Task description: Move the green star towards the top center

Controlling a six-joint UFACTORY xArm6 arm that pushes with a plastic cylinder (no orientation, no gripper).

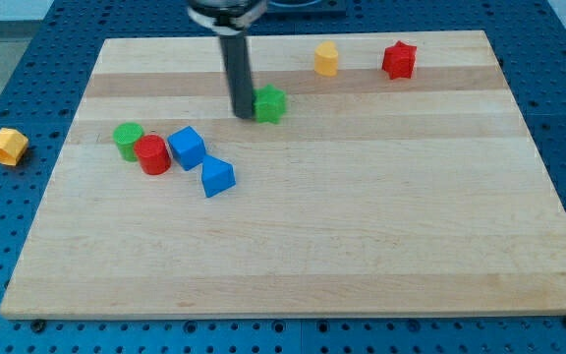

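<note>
The green star (270, 103) lies on the wooden board (362, 226), a little left of centre in the upper part. My tip (242, 114) stands right against the star's left side, touching or nearly touching it. The dark rod rises from there to the view's top edge.
A green cylinder (128, 139), a red cylinder (152, 154), a blue cube (187, 147) and a blue wedge-like block (217, 177) cluster at the left. A yellow block (326, 58) and a red star (399, 60) sit near the top right. A yellow block (9, 146) lies off the board.
</note>
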